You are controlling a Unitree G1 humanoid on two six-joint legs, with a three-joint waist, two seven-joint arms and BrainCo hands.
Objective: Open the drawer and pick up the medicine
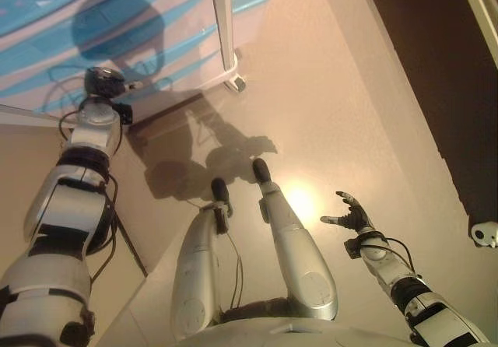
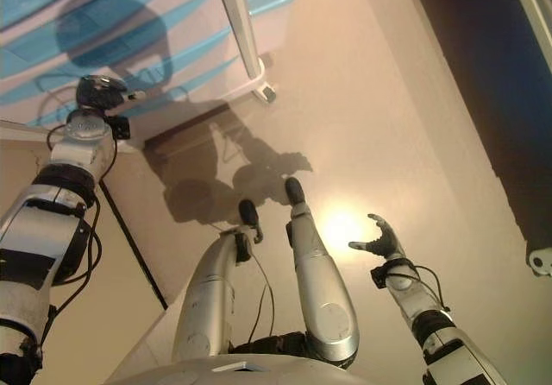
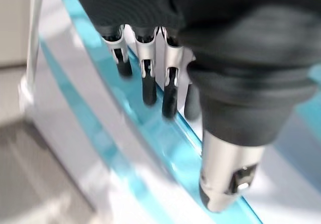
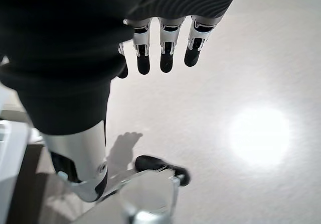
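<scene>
Honestly, no label or writing can be read anywhere on the drawer unit (image 1: pixel 117 43), which is a pale plastic cabinet with light blue drawer fronts, standing at the upper left of the head views on the beige floor (image 1: pixel 334 90). One white upright post (image 1: pixel 222 20) of its frame runs down to a small caster (image 1: pixel 236 83).

The left hand (image 1: pixel 103 81) is raised up to the front of the unit, at one of the lower drawers. In the left wrist view its fingers (image 3: pixel 145 78) hang down nearly straight and a little apart, with the dark tips just beside the blue drawer edge (image 3: pixel 150 118); the thumb (image 3: pixel 225 179) points along the same blue strip. The hand holds nothing, and I cannot tell if the tips really touch the plastic.

The right hand (image 1: pixel 352 215) hangs low at the robot's right side, well apart from the unit, above the bare floor near a bright light spot (image 1: pixel 299 203). Its fingers (image 4: pixel 165 53) are loose and spread, slightly bent, and it is empty.

The drawers look closed, and the medicine does not show in any view, so where it lies I cannot tell.
</scene>
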